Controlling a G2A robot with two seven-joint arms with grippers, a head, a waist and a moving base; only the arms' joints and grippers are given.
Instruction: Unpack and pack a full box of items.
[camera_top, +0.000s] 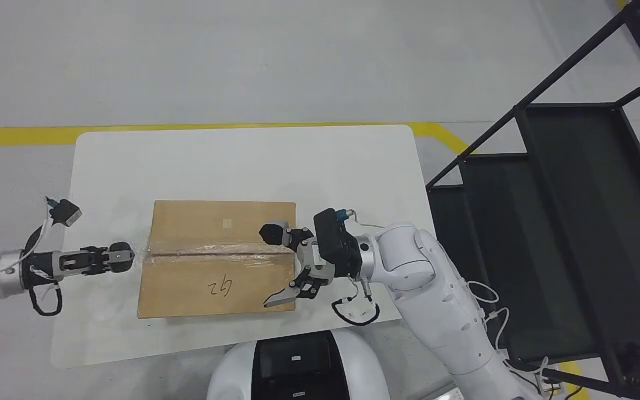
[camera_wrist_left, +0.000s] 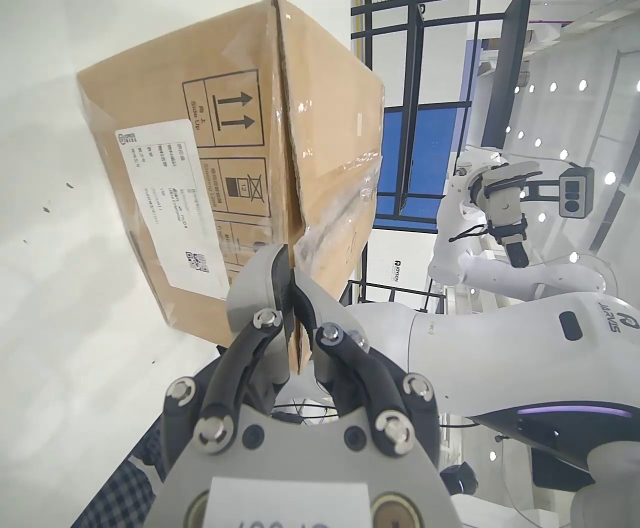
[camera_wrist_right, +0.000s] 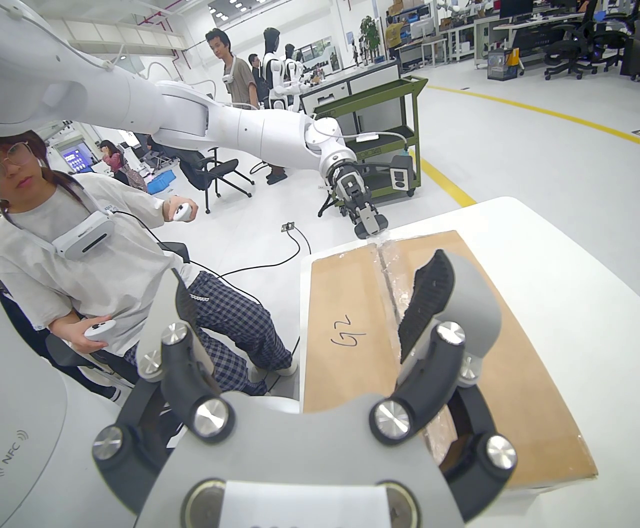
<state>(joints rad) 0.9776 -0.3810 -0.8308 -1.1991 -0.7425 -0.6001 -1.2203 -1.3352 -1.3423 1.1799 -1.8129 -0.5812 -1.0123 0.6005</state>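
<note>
A closed brown cardboard box (camera_top: 222, 228) lies on the white table (camera_top: 250, 160), its top seam sealed with clear tape (camera_top: 205, 256) and a handwritten mark on one flap. At the box's left end my left gripper (camera_top: 126, 256) is level with the seam. Close up, the left gripper (camera_wrist_left: 290, 285) is shut just short of the taped seam edge of the box (camera_wrist_left: 175, 100). My right gripper (camera_top: 277, 265) hovers over the box's right end. Its fingers are spread wide across the seam, holding nothing. From the right wrist, the box (camera_wrist_right: 345, 285) runs away to the left gripper (camera_wrist_right: 372, 227).
A black metal shelf rack stands just off the table's right side. A yellow floor line (camera_top: 200, 128) runs behind the table. Bare tabletop surrounds the box, widest at the right. A green cart (camera_wrist_right: 385, 115) stands on the floor beyond the left arm.
</note>
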